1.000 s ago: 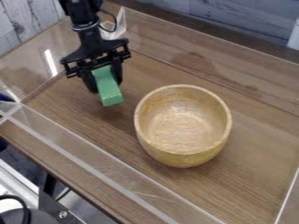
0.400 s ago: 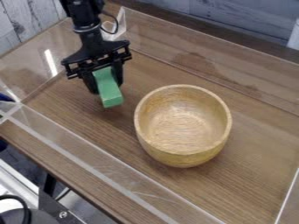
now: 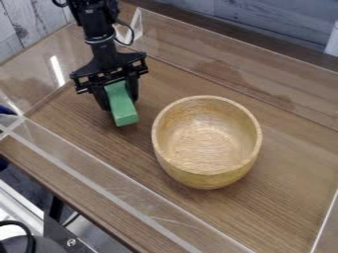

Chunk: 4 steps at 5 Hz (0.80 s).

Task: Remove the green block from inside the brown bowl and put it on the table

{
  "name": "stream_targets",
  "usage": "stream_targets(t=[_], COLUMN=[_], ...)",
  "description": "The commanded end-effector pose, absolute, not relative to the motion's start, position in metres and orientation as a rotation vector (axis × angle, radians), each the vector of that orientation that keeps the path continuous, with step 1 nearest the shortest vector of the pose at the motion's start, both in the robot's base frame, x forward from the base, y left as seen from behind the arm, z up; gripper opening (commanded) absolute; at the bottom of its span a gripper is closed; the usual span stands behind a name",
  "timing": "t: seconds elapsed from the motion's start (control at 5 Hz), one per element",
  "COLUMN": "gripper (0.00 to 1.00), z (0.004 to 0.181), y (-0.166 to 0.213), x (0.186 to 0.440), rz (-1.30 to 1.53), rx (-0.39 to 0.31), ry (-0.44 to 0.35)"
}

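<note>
I observe the table (image 3: 106,183), a brown wood-grain top that fills most of the view. Clear acrylic walls (image 3: 79,183) stand along its edges, 1 running across the near side and 1 along the left. A pale planked surface (image 3: 27,20) shows beyond the left wall at the top corner.

The brown bowl (image 3: 208,140) sits right of centre on the table. It is round, light tan wood with thick walls and visible grain. It stands upright, and I see nothing inside it; the inner floor shows bare wood.

The robot arm (image 3: 95,22) enters from the top left as a black column and points its tool straight down. It stands well to the left of the bowl, with open tabletop between them.

The gripper (image 3: 117,90) is black, with 2 fingers (image 3: 97,94) reaching down on either side of the green block (image 3: 122,105). I read the jaws as pinching that block at its upper part, 1 finger on each flank.

The green block is 1 small elongated bar, solid matte green. It is outside the bowl, to the bowl's left and clearly apart from its rim. It hangs end-down and slightly tilted in the grip. Its lower end is at or very near the tabletop; I cannot tell whether it touches the surface. A faint dark patch on the wood lies just beside the lower end.
</note>
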<state>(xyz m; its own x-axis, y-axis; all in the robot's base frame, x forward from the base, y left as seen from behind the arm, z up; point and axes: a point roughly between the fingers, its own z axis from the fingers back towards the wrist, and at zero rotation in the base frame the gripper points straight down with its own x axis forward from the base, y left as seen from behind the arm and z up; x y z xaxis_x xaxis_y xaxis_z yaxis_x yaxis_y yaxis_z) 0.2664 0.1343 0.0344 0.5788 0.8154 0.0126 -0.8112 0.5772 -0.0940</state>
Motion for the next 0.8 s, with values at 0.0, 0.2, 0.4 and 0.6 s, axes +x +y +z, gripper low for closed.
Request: stream_targets(t=[0.0, 0.2, 0.4, 0.6], gripper=[0.0, 0.0, 1.0, 1.0], z=[0.04, 0.038, 0.041, 0.049], y=[0.136, 0.136, 0.135, 0.132], x=[0.271, 0.272, 0.271, 0.272], rz=[0.935, 0.926, 0.916, 0.906], rx=[-0.068, -0.059, -0.048, -0.047], ry=[-0.092, -0.092, -0.095, -0.097])
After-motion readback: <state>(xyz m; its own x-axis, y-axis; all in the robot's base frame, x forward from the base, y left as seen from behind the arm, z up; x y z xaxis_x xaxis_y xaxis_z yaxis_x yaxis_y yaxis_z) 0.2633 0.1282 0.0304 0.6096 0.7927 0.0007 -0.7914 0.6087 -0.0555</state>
